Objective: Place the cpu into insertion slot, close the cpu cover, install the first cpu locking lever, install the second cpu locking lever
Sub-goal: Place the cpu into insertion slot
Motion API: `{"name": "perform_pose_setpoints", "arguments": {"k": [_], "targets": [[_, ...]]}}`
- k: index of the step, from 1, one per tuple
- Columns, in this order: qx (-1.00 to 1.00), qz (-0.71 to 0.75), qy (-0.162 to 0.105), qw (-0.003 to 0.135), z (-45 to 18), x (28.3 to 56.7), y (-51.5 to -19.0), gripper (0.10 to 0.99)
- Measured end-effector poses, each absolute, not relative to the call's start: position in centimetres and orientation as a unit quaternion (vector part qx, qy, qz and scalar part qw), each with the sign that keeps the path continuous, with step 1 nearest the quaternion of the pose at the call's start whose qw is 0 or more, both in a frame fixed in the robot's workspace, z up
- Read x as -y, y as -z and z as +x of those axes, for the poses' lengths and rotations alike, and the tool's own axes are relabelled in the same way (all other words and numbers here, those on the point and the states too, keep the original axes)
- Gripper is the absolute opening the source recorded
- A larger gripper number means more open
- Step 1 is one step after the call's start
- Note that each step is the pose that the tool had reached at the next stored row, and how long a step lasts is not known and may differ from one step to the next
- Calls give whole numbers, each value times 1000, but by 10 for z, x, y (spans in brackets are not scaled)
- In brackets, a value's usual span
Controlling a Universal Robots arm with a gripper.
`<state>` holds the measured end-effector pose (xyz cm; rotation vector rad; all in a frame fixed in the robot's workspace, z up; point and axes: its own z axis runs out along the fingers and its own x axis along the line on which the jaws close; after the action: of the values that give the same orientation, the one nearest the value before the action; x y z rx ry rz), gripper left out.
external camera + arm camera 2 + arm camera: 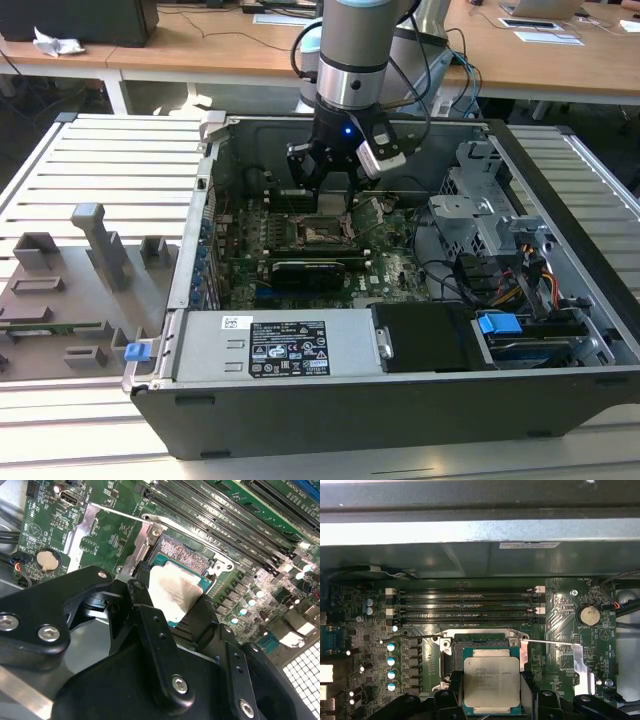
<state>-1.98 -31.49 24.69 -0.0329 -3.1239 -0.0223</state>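
Note:
My gripper point(328, 195) hangs inside the open computer case over the green motherboard point(390, 265). It is shut on the cpu point(490, 682), a pale silver square chip pinched by its two side edges between the black fingers point(454, 686). The chip point(176, 591) hovers just above the insertion slot point(479, 647), shifted partly off it toward the gripper body. Part of the dark socket point(187, 554) shows beyond the chip. The cpu cover point(577, 662) is swung open to one side of the socket, and the board shows through its opening point(86, 530). A thin locking lever point(420, 636) stands released.
Several long black memory slots point(465, 605) run just beyond the socket, and a coin battery point(586, 614) sits nearby. A black card point(308, 270), the power supply point(270, 345) and the metal drive cage point(480, 215) crowd the case. Grey fixtures point(60, 290) lie at the exterior view's left.

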Motion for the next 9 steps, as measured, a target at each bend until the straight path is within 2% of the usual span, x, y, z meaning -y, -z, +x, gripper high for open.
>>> {"name": "perform_pose_setpoints", "arguments": {"k": [9], "targets": [[1000,-14,7,9,-20,315,-247,541]]}}
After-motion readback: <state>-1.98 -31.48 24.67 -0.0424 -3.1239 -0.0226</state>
